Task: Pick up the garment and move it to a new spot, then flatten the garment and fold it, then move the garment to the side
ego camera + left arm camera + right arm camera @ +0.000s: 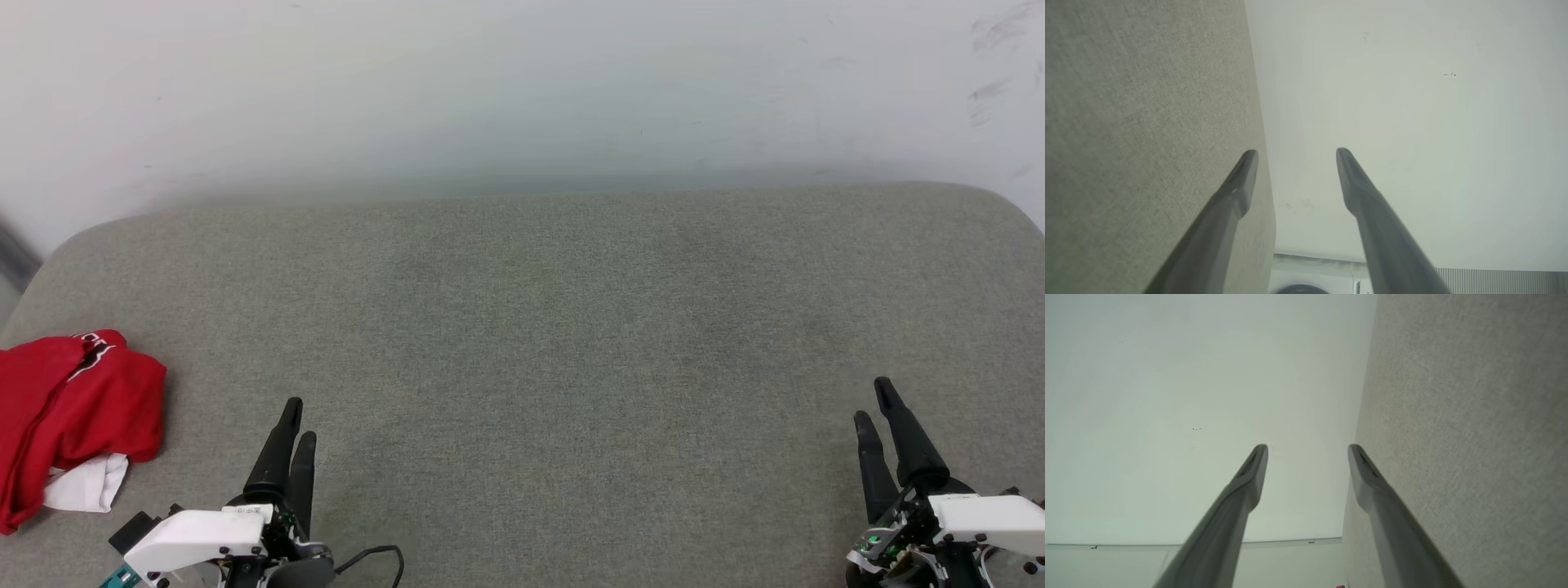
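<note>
Far left on desk (522, 327), garment (77, 404) bunched; left gripper (300, 418), right gripper (872, 400) jaws spread, empty. Risk: single-layer pinch drags it overboard.

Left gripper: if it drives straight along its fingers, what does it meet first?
Probably the white wall. The left gripper points across the grey cushion towards it, close to the fabric, so it could graze that first; depth is unclear. The garment lies off its line.
</note>
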Controlling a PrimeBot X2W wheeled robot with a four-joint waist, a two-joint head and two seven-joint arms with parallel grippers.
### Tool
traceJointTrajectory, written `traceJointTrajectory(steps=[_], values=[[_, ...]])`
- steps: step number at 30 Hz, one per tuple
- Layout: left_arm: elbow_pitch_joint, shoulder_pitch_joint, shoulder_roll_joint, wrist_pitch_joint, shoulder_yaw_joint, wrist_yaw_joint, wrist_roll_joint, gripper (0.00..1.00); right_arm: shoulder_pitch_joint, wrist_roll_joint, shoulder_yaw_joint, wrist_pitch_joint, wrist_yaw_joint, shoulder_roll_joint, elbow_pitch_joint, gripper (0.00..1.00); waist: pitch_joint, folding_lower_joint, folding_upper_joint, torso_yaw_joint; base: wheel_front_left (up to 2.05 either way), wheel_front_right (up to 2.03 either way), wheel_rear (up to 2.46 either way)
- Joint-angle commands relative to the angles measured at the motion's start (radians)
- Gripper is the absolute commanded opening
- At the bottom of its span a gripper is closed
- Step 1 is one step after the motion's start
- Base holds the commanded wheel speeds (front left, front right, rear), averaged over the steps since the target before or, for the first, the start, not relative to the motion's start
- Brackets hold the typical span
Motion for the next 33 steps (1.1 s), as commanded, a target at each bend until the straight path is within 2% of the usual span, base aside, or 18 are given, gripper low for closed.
traceJointTrajectory(steps=[1, 13, 18, 23, 33], values=[[-0.025, -0.035, 0.003, -0.008, -0.008, 0.0, -0.004, 1.0, -0.023, -0.006, 0.002, -0.008, 0.002, -0.001, -0.025, 1.0, 0.0, 0.0, 0.0, 0.0, 0.0, 0.0, 0.0], [-0.082, -0.053, 0.003, -0.064, -0.061, 0.0, 0.033, 1.0, -0.029, -0.036, 0.022, -0.065, 0.002, -0.007, -0.082, 1.0, 0.001, 0.0, 0.0, 0.0, 0.0, 0.0, 0.0], [-0.115, -0.059, 0.004, -0.089, -0.076, 0.0, 0.125, 1.0, -0.03, -0.103, 0.045, -0.093, 0.002, -0.026, -0.111, 1.0, 0.001, 0.0, 0.0, 0.002, 0.0, 0.0, 0.0], [-0.147, -0.061, 0.004, -0.109, -0.095, 0.0, 0.233, 1.0, -0.035, -0.212, 0.043, -0.113, 0.002, -0.029, -0.133, 1.0, 0.0, 0.0, 0.0, 0.002, 0.0, 0.0, 0.0], [-0.17, -0.061, 0.008, -0.149, -0.118, 0.0, 0.536, 1.0, -0.041, -0.548, 0.079, -0.153, 0.002, -0.042, -0.159, 1.0, -0.003, 0.0, 0.0, 0.002, 0.0, 0.0, 0.0]])
